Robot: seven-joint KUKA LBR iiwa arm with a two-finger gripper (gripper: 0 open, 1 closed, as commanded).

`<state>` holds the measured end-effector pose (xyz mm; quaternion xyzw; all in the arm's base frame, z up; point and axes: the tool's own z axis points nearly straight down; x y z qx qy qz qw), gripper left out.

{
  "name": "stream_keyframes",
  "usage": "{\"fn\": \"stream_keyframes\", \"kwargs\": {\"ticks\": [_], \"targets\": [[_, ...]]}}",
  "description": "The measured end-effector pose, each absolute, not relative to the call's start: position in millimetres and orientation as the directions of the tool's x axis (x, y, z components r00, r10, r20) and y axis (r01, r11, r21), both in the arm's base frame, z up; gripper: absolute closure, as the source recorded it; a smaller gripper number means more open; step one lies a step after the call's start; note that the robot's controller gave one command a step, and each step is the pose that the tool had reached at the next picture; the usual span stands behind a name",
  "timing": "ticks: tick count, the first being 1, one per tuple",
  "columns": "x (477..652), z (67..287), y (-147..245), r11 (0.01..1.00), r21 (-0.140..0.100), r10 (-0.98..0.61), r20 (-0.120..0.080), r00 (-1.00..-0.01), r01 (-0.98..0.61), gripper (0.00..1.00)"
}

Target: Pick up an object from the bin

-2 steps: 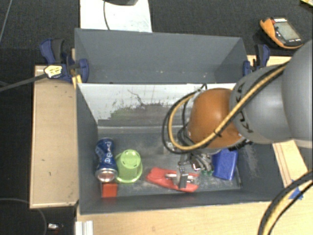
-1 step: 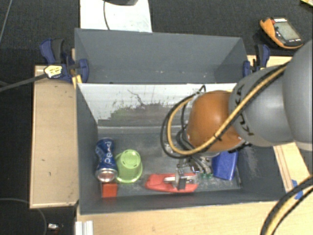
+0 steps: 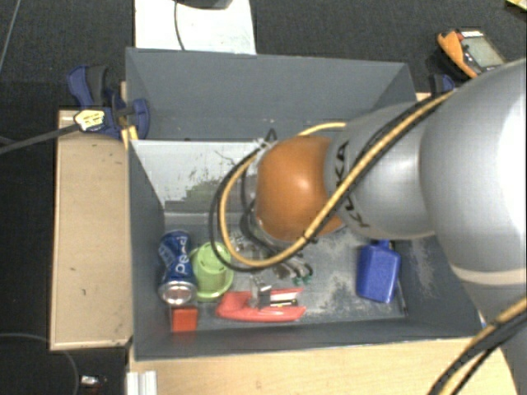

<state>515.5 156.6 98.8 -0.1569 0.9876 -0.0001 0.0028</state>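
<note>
Arm point(image 3: 428, 163) comes in from the right of frame and covers most of the middle of the bin point(image 3: 247, 97). Orange cover point(image 3: 288, 189) on the wrist sits centre frame, with a yellow-black cable point(image 3: 226, 245) looped round its left side. End effector point(image 3: 273, 276) pokes out under the cover, aimed at the lower-middle floor. Spread or pressed together: can't tell, the cover and cable hide it.

Nearest thing is a flat red long piece point(image 3: 247, 309), lower middle of the bin, by the front wall. It lies directly below the end effector in frame, very near or touching, can't say which. Its long axis runs left-right across frame. There's something silver on top near its middle; unclear whether that's part of it or part of the robot.

Around it:
- Blue bottle point(image 3: 377, 271) to the right, well apart, not in the way.
- Blue can point(image 3: 174, 268) on its side at lower left, silver end toward the bottom of frame.
- Green cup point(image 3: 211, 271) touching the can and just beside the red piece's left end. I'd judge that the likeliest clash.
- Small red block point(image 3: 184, 319) in the lower-left corner, below the can.
</note>
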Motion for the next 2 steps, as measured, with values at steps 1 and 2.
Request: {"fn": "stream_keyframes", "kwargs": {"ticks": [1, 2], "targets": [[534.7, 84.1, 108.2, 0.976, 0.002, -0.217, -0.011, -0.976, -0.217, 0.0], [594.9, 82.4, 207.9, 0.906, -0.062, -0.419, 0.01, -0.908, -0.418, 1.0]]}}
